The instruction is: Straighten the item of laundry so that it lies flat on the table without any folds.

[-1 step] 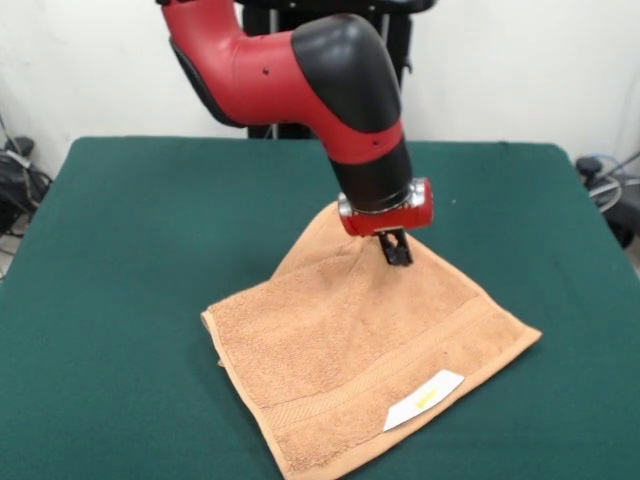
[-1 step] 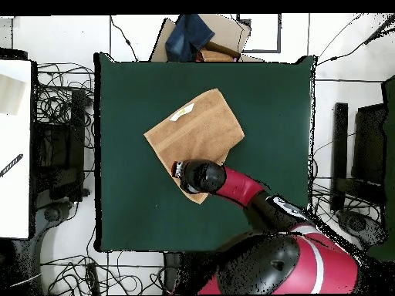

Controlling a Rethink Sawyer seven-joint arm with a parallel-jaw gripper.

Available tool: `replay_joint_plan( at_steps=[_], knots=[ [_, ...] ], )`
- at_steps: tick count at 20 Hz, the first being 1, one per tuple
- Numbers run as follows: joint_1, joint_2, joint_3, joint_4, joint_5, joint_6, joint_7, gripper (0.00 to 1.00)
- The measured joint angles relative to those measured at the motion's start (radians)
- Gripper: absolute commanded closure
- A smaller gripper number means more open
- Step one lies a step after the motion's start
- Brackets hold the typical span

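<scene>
The item of laundry (image 1: 350,350) is a light orange-tan towel lying right of centre on the dark green table (image 1: 130,250). Its near part lies flat, with a white label (image 1: 425,398) showing yellow print close to the front edge. A second layer peeks out under its left edge. The far corner rises in a slope toward my gripper (image 1: 397,250), whose black fingers stand close together on the cloth there. From overhead, the towel (image 2: 197,127) sits as a tilted rectangle, and my arm's wrist (image 2: 202,176) covers its corner nearest the robot.
A cardboard box with blue cloth (image 2: 197,37) stands just beyond the table's top edge in the overhead view. Cables and black gear (image 2: 62,146) lie on the floor at the left, beside a white desk (image 2: 15,139). More equipment (image 2: 362,154) stands at the right.
</scene>
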Motion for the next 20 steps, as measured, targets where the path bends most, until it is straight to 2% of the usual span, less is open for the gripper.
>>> replay_joint_plan(
  at_steps=[20],
  knots=[
    [0.05,-0.007,-0.041,-0.014,0.052,0.013,0.004,1.0]
  ],
)
